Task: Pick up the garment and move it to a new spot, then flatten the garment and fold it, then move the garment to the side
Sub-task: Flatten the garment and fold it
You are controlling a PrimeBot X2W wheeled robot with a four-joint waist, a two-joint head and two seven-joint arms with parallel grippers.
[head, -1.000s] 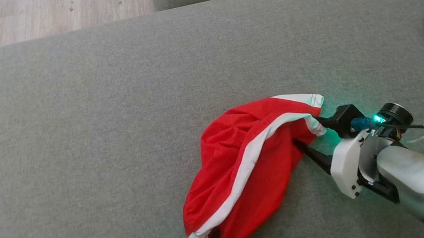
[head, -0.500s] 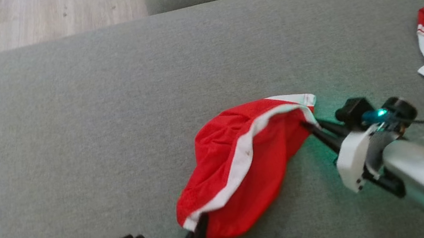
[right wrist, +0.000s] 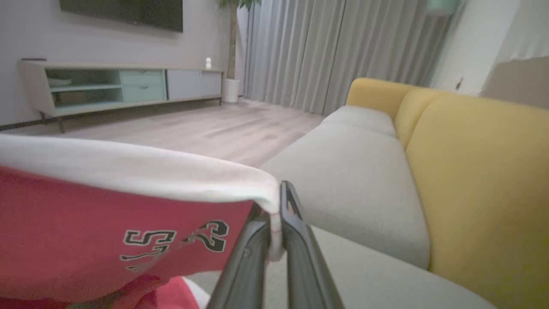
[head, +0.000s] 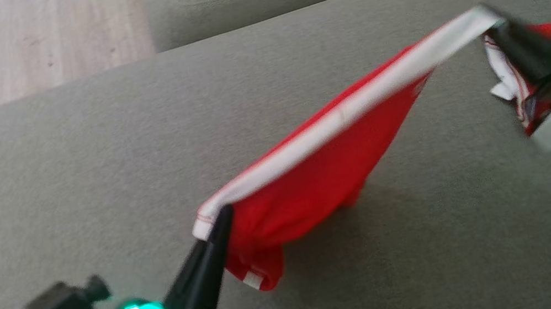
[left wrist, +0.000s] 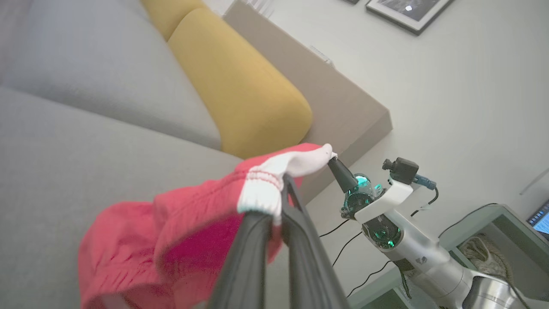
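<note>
garment [head: 315, 192]: red | sofa seat [head: 89, 180]: grey | floor [head: 11, 47]: pale wood | cushion [left wrist: 240, 86]: yellow

Grey sofa seat [head: 87, 169] spreads wide, wooden floor [head: 11, 47] past its far edge. Yellow cushion [left wrist: 240, 86] at the back. Across the room: low cabinet [right wrist: 107, 86], potted plant [right wrist: 231, 43], grey curtains [right wrist: 334, 47].

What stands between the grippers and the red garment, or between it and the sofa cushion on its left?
Nothing visible. The left gripper and right gripper clamp the garment by its white waistband above the sofa cushion. A second garment lies off to the right, by the right gripper.
</note>
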